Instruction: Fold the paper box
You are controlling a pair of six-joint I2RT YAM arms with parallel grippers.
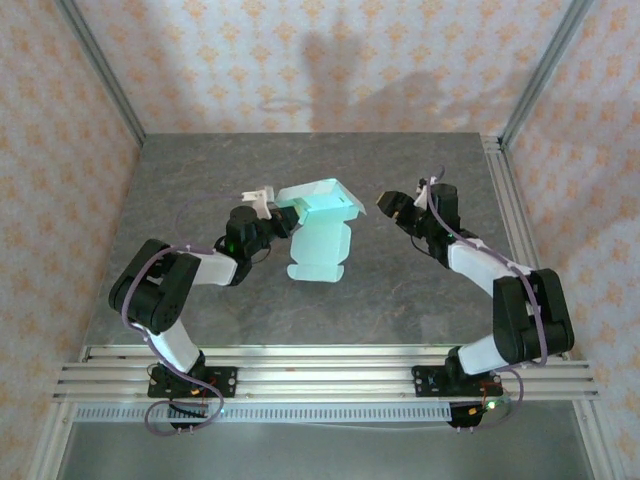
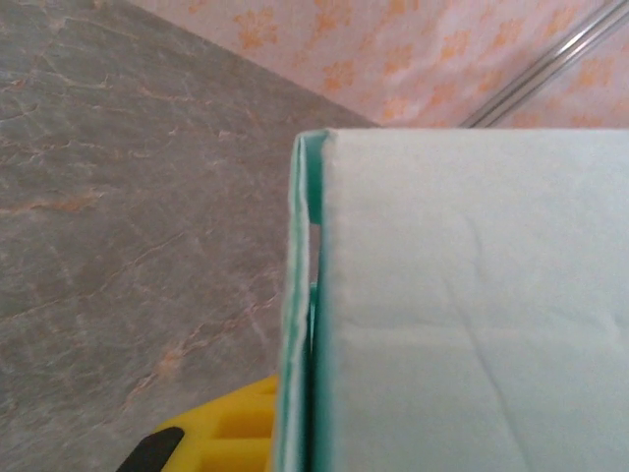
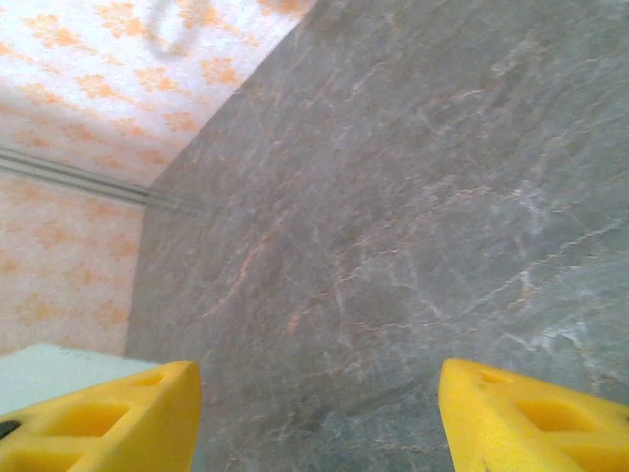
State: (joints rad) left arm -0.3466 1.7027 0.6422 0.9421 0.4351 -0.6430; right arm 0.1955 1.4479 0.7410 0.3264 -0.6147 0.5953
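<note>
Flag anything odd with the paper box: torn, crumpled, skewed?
No tear visible. The paper box is half folded: its upper part stands tilted at the left gripper, the lower flaps lie flat. Up close the panel shows faint wrinkles and the doubled edge gapes slightly.

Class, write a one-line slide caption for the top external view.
Left hand holds one end of the paper box raised; right hand open, apart from it.

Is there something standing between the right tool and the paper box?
Nothing visible. Just bare table lies between the open right tool and the paper box, whose left side the left tool grips.
</note>
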